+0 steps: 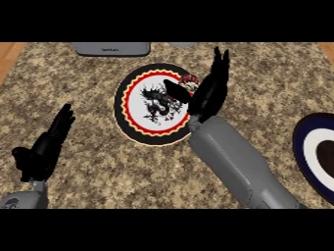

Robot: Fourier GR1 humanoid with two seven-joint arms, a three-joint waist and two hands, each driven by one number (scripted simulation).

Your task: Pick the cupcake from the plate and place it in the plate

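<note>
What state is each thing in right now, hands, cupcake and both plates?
Right hand: open, fingers straight, over the dragon plate beside the cupcake.
Left hand: open, fingers up, resting at lower left.
Cupcake: on the dragon plate, partly hidden by the right hand, not yet lifted.
Dragon plate: flat on the counter, holding the cupcake.
Blue-rimmed plate: at the right edge, nothing seen on it.

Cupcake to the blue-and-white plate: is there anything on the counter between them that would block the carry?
Nothing visible does. The cupcake sits at the upper right of the red-rimmed plate, the right hand open right beside it. The granite counter between it and the blue-and-white plate at the right edge shows only the robot's own forearm.
</note>
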